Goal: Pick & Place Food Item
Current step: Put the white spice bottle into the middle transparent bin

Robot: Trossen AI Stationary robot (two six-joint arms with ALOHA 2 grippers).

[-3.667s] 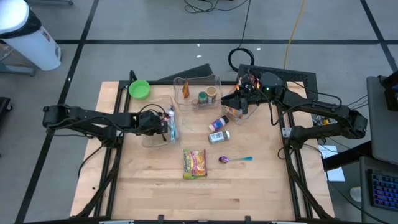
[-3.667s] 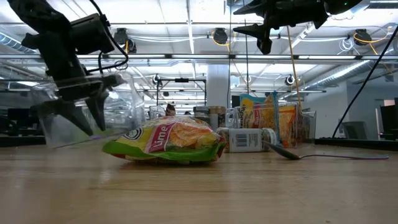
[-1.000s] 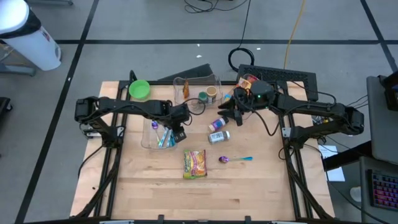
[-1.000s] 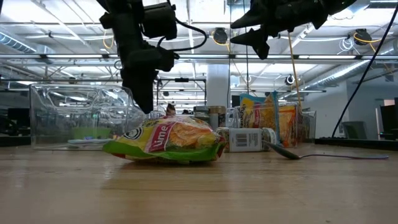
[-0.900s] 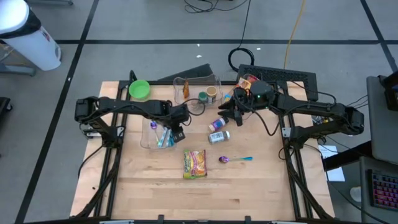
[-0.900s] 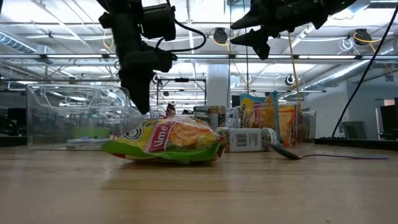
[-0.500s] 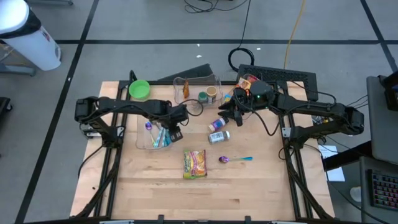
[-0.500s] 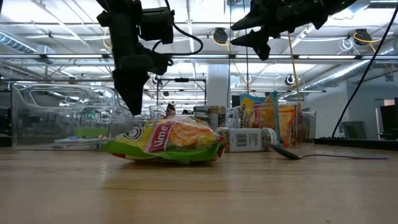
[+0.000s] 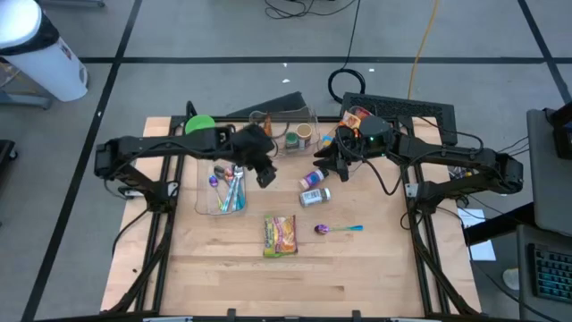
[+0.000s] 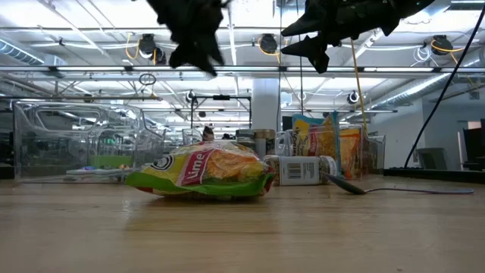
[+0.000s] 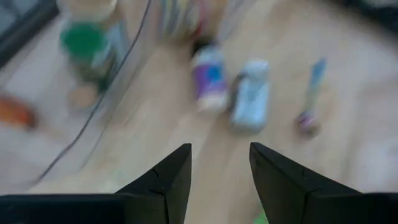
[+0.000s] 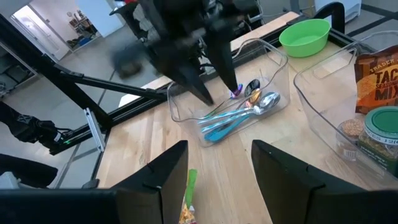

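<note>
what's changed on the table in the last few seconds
The left gripper let go of the clear bin of spoons, left it on the table's left side, and rose toward the middle, open. The right gripper, chip bag and bottles stayed put.

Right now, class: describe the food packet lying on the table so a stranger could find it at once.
On the wooden table, look nearer the front edge than the clear bins, left of the purple-bowled spoon. There the snack packet lies flat and alone, the only green-and-yellow pouch among jars and cutlery.
</note>
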